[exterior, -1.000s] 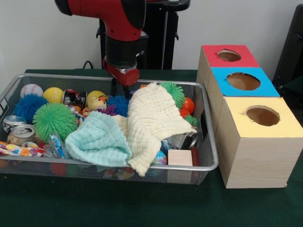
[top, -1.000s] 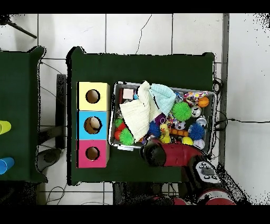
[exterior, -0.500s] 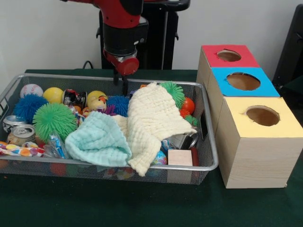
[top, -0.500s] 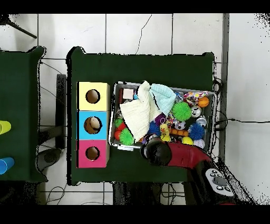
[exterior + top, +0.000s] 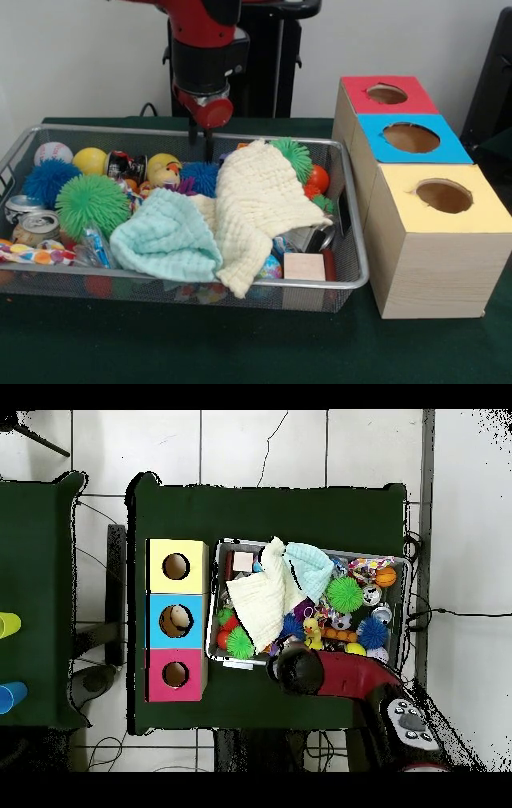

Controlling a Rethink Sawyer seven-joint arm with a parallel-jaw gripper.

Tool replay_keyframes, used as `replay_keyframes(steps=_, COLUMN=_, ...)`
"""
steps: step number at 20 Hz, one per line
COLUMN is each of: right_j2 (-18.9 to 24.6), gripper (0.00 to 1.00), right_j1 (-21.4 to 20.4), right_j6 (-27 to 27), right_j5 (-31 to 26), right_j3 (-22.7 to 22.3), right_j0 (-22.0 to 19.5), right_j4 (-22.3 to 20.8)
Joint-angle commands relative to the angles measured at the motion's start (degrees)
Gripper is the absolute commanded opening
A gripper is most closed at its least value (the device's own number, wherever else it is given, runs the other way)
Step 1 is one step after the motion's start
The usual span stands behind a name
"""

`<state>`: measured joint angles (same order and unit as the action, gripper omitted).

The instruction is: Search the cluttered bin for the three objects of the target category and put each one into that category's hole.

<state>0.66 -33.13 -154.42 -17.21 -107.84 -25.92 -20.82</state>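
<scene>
My gripper (image 5: 201,142) hangs over the far rim of the wire bin (image 5: 320,298), above a blue spiky ball (image 5: 200,176). Its two thin fingers stand apart with nothing between them. A cream cloth (image 5: 260,200) and a mint cloth (image 5: 164,236) cover the middle of the bin. Around them lie green spiky balls (image 5: 92,204) (image 5: 294,156), a yellow ball (image 5: 90,160), a baseball (image 5: 53,152), a rubber duck (image 5: 164,170), cans (image 5: 36,226) and a wooden block (image 5: 304,266). In the overhead view the arm (image 5: 300,669) hides the gripper.
Right of the bin stand three joined wooden boxes with holes in their tops: red (image 5: 356,100) farthest, blue (image 5: 376,144) in the middle, yellow (image 5: 400,208) nearest. In the overhead view a tan thing (image 5: 177,620) shows inside the blue box's hole.
My gripper has risen a little. The bin's contents have not moved.
</scene>
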Motion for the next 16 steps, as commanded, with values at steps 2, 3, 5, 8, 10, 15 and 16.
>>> replay_keyframes(steps=2, right_j2=-2.15, gripper=1.00, right_j1=13.32, right_j6=-2.77, right_j5=13.21, right_j3=9.25, right_j0=2.50, right_j4=-3.21)
replay_keyframes(steps=3, right_j2=-2.25, gripper=1.00, right_j1=13.45, right_j6=-2.70, right_j5=13.59, right_j3=9.00, right_j0=2.57, right_j4=-2.71)
replay_keyframes(steps=5, right_j2=-2.34, gripper=1.00, right_j1=12.91, right_j6=-2.43, right_j5=13.53, right_j3=8.37, right_j0=2.78, right_j4=-1.76)
replay_keyframes(steps=8, right_j2=-2.95, gripper=1.00, right_j1=12.21, right_j6=-2.32, right_j5=13.49, right_j3=7.45, right_j0=3.32, right_j4=-0.87)
replay_keyframes(steps=10, right_j2=-2.51, gripper=1.00, right_j1=10.21, right_j6=-1.55, right_j5=11.84, right_j3=6.26, right_j0=2.62, right_j4=-0.83)
replay_keyframes(steps=15, right_j2=-0.04, gripper=1.00, right_j1=4.14, right_j6=1.94, right_j5=5.74, right_j3=3.70, right_j0=-0.69, right_j4=-0.80)
replay_keyframes(steps=16, right_j2=0.62, gripper=1.00, right_j1=3.34, right_j6=2.41, right_j5=4.77, right_j3=3.29, right_j0=-1.21, right_j4=-0.59)
